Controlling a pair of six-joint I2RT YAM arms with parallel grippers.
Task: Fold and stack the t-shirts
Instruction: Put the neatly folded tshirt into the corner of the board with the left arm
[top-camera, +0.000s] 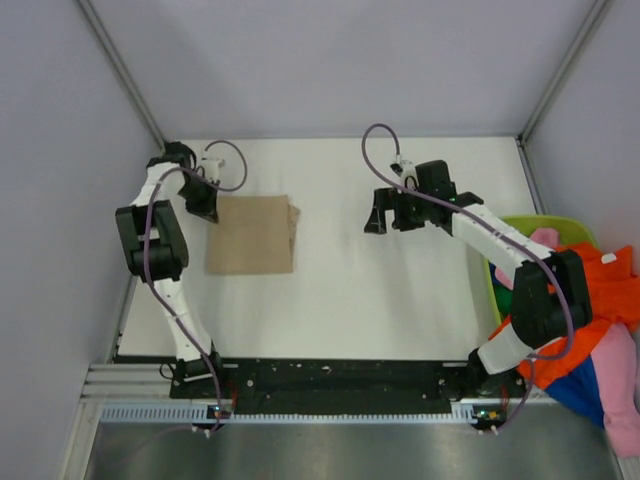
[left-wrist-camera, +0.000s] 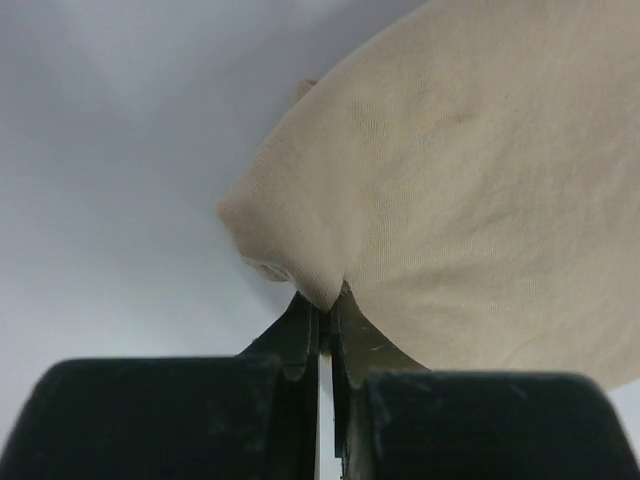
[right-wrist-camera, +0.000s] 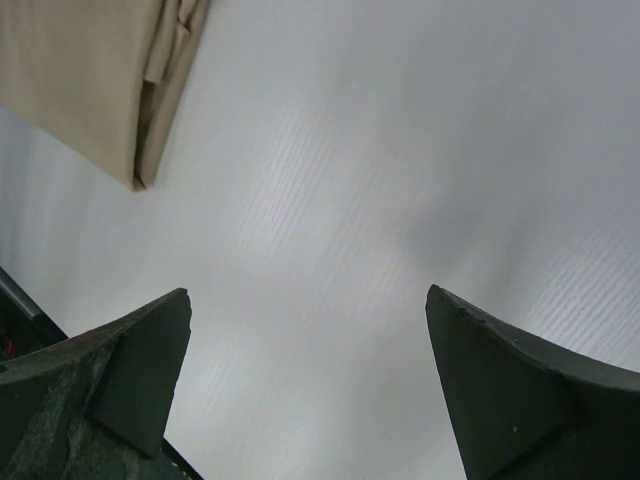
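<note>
Left gripper (left-wrist-camera: 325, 312) pinches the tan t-shirt (left-wrist-camera: 470, 200), apparently its corner; right gripper (right-wrist-camera: 308, 292) hangs spread.

Even soft overhead light, faint shadows, no glare, wrist views blurred up close

This is looking like a robot lab cell: plain grey panels (top-camera: 330, 60) are enclosing a white table (top-camera: 380, 300), with left arm (top-camera: 150, 238) and right arm (top-camera: 490, 235) sitting bolted to an aluminium rail (top-camera: 125, 380).

White arms (top-camera: 185, 322), black joints (top-camera: 150, 240), purple cables (top-camera: 364, 150).
</note>
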